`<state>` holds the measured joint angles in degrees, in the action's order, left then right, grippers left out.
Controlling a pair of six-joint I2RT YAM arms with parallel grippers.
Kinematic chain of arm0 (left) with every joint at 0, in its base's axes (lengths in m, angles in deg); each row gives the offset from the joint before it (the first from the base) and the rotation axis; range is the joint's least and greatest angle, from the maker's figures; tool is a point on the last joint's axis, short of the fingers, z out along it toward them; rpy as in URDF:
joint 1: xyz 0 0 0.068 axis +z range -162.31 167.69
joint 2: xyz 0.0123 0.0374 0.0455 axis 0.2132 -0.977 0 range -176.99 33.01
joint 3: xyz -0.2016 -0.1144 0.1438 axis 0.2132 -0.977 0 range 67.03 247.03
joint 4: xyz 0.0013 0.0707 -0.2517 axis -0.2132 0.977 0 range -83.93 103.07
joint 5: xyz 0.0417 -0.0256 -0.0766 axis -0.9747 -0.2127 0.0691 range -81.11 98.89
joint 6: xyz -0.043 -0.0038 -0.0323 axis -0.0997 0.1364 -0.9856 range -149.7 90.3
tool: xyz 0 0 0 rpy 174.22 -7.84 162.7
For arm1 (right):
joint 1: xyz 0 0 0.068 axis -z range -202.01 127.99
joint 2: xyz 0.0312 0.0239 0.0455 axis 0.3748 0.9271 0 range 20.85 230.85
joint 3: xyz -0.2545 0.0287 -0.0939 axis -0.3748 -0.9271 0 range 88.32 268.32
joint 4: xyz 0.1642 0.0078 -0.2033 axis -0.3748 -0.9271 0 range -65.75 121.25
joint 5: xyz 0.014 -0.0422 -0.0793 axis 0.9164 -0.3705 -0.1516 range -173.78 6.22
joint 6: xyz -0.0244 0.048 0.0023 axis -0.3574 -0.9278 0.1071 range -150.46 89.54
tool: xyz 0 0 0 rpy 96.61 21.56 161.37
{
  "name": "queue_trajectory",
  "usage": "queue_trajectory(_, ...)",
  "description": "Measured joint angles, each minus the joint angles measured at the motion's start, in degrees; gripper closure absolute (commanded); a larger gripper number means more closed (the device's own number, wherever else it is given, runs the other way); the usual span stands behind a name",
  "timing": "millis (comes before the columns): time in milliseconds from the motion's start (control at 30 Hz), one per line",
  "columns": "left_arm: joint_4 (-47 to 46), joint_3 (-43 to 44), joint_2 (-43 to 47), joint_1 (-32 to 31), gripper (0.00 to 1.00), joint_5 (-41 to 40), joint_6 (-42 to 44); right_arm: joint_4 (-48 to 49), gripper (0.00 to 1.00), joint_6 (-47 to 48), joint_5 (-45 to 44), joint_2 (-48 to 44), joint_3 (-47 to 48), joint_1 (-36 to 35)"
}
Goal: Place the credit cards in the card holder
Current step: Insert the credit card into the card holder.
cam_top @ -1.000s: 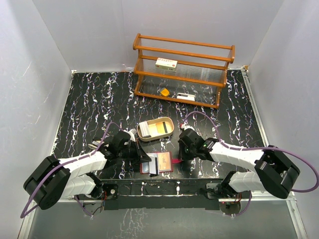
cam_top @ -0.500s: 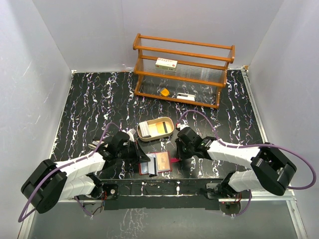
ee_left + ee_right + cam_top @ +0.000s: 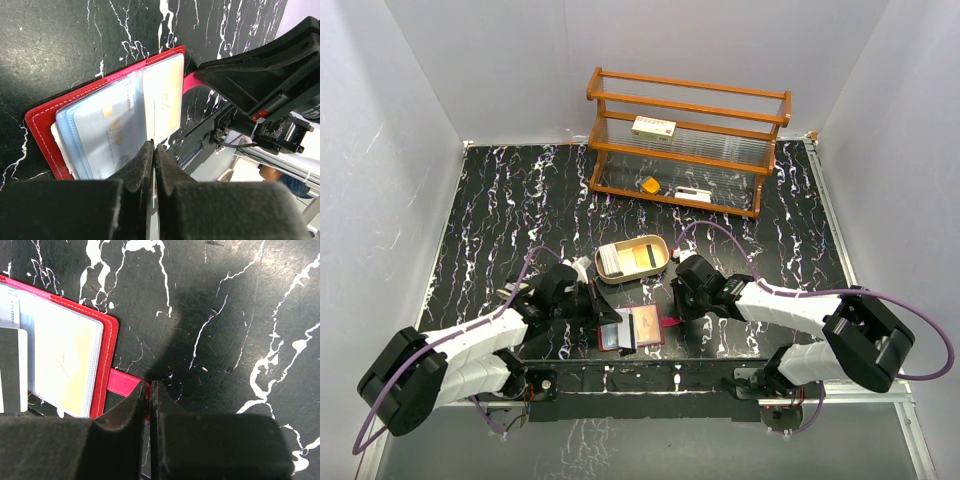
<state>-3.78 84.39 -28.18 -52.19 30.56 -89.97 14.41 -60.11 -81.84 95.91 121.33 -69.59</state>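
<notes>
My right gripper (image 3: 149, 390) is clamped on the red strap (image 3: 122, 384) of the dark red folding card holder (image 3: 111, 340), which lies open at the black marbled table's (image 3: 225, 315) near edge. My left gripper (image 3: 153, 150) is closed tight over its clear pockets (image 3: 127, 107). A grey card (image 3: 100, 135) inside reads VIP.

the left arm (image 3: 470, 342) and right arm (image 3: 790, 305), bolted at either end of the black mounting bar (image 3: 640, 378), are white shells between chunky black joints, each trailed by a looping purple cable (image 3: 718, 226), while the left gripper (image 3: 152, 147) and right gripper (image 3: 148, 385) are all black, their matte fingers (image 3: 135, 170) tapering to thin edges.
</notes>
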Motion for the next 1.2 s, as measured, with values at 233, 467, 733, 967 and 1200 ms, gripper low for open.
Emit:
queue_trajectory(233,-0.26,0.0,-2.56,0.0,1.0,-0.33,0.04,0.0,1.0,-0.31,0.44,-0.02,0.0,-0.02)
queue_trajectory(467,-0.44,-0.11,-4.22,0.0,1.0,-1.18,0.07,0.0,1.0,-0.76,0.63,-0.02,0.0,-0.02)
queue_trajectory(733,1.09,0.0,-4.68,0.0,1.0,-3.34,1.6,0.0,1.0,-0.9,0.66,-0.02,-0.02,-0.02)
queue_trajectory(967,2.19,3.04,-7.96,0.0,1.0,-4.83,3.39,-0.02,1.0,-0.96,0.66,-0.13,-0.02,-0.04)
queue_trajectory(1200,1.2,3.69,-9.64,0.0,1.0,-5.11,3.48,-0.02,1.0,-2.01,0.9,-0.87,-0.09,-0.04)
